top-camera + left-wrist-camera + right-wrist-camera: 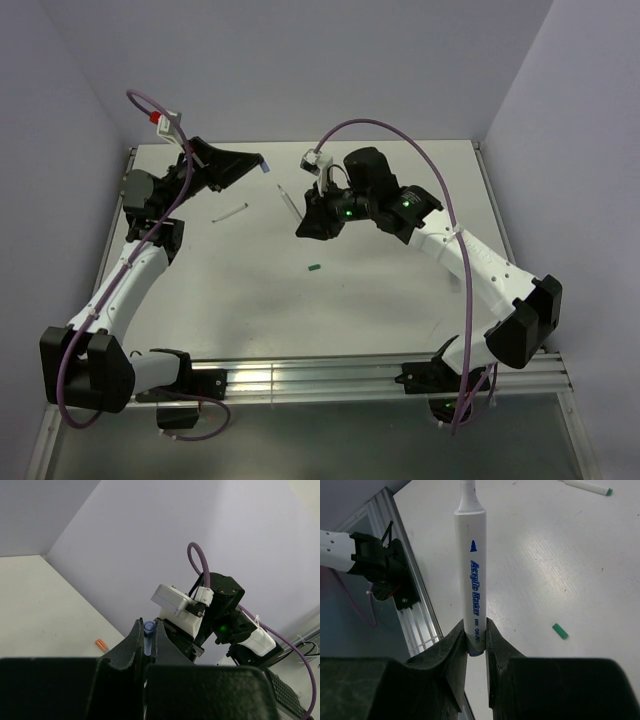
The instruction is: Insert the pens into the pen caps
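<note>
**Left gripper** (255, 165): raised off the desk (380, 290), well to the left of and beyond the green cap (314, 267). The jaws are closed fully on the blue cap (149, 628), pinching it by its sides with the open mouth facing outward, clear of the fingers. Judged purpose: the mouth is presented toward the other arm so that a nib can enter without fouling the gripper. The cap is short, translucent blue and round-rimmed.

**Loose pen** (230, 212): lies flat on the desk, left of and beyond the green cap and well apart from it. Neither arm touches it. It has a slim white barrel. The right wrist view shows a white pen with a green end, apparently this one, so it probably pairs with the green cap. The green cap itself lies on bare desk, a tiny dark-green piece.

**Right gripper** (476, 641): in the air just beyond the green cap. The jaws are nearly shut, clamping the held pen (472, 575) at its tail end. Judged purpose: a tail grip leaves the whole barrel and nib end free to lead into the blue cap. The pen points away to the left, toward the left gripper. A clear gap separates nib and cap, so insertion is not yet made. The barrel is white with blue lettering and narrows to a neck; the nib is cut off in the wrist view
</note>
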You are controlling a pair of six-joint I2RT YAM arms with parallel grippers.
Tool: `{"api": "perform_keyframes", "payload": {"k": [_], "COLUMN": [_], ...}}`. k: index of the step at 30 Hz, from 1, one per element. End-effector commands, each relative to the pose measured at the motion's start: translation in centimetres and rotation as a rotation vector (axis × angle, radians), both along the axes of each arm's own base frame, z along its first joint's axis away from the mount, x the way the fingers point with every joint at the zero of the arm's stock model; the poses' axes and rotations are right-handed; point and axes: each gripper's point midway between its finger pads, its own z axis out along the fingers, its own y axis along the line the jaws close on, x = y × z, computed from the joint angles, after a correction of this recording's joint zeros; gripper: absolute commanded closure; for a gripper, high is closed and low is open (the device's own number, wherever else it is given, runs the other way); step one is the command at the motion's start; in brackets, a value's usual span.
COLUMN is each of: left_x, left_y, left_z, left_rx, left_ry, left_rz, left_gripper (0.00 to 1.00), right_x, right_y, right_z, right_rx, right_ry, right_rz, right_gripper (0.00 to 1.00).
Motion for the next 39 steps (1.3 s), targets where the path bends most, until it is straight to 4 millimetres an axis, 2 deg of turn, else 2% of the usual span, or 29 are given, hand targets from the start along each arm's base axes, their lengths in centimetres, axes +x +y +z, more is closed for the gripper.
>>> {"api": "perform_keyframes", "payload": {"k": [1, 23, 33, 39], "left_x": [-0.5, -0.5, -0.7, -1.0], "left_y": [-0.1, -1.3, -1.7, -1.7], "left_z": [0.6, -1.8, -2.2, -1.8], "left_rx": [-0.004, 0.033, 0.034, 0.008], "left_ry": [-0.050, -0.001, 0.010, 0.009], "left_rz": [-0.006, -0.022, -0.042, -0.055], "left_gripper": [1.00, 1.00, 1.00, 1.00], "right_x": [-0.2, -0.4, -0.3, -0.4], "right_y": [1.0, 1.1, 1.2, 1.2], "right_z": [3.0, 4.2, 3.4, 3.2], "right_rx": [0.064, 0.086, 0.074, 0.069], "right_ry": [-0.066, -0.071, -0.058, -0.054], "right_rz": [0.042, 0.046, 0.048, 0.047], "right_gripper": [1.00, 1.00, 1.00, 1.00]}}
